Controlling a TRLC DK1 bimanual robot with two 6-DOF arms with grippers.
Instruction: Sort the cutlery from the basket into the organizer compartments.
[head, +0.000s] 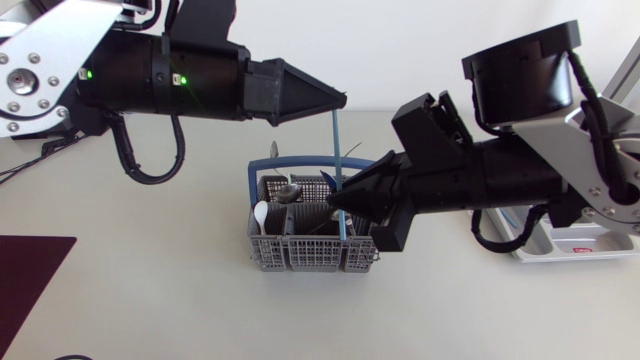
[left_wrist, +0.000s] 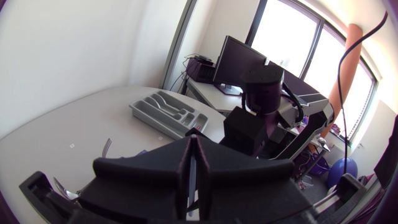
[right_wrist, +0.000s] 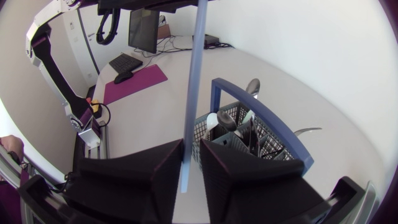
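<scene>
L gripper (head: 338, 100) looks clamped on & R gripper (head: 333, 200) slightly open around the blue stick (head: 338, 150), upright over the basket (head: 310, 256), organizer (head: 560, 248) at basket's 3 o'clock; risk: arms pulling diff ways bend it, or its tip snags & drags basket.

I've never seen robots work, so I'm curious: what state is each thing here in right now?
left gripper: shut on the blue rod's upper end.
right gripper: slightly open around the blue rod lower down.
blue rod: upright over the basket.
basket: handle raised, cutlery inside.
organizer: visible compartments empty.
</scene>
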